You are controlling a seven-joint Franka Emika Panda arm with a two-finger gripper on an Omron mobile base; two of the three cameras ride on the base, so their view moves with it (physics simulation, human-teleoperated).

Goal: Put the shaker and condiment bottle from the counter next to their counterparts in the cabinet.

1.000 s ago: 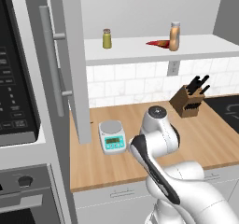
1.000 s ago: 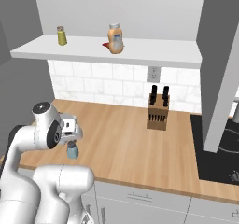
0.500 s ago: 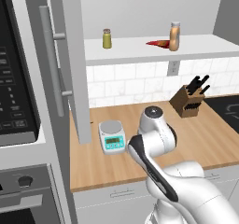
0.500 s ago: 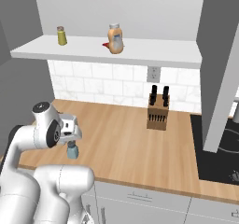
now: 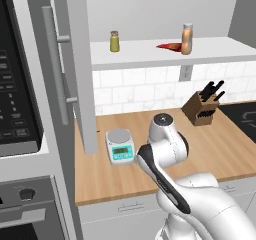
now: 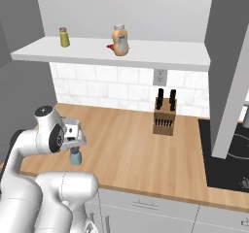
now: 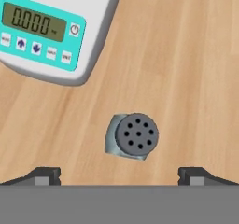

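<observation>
Wood-plank counter (image 6: 131, 144) carries the shaker (image 7: 132, 136), not yet grasped, under wide-open jaws; the condiment bottle (image 5: 187, 39) already stands on the cabinet (image 5: 165, 54) shelf.

Light-brown wood-plank counter (image 7: 186, 55), matt, grain lines running along the boards. On it, the small pale blue-grey shaker (image 7: 133, 137) looks like smooth plastic, its dark grey cap dull and pierced with round holes. Beside the shaker, the white-and-turquoise kitchen scale (image 7: 51, 31) shows smooth plastic with a flat grey display. Behind the counter, the white tiled wall (image 5: 145, 91) has a soft sheen. Near that wall, the brown knife block (image 6: 163, 119) reads as matt wood.
</observation>
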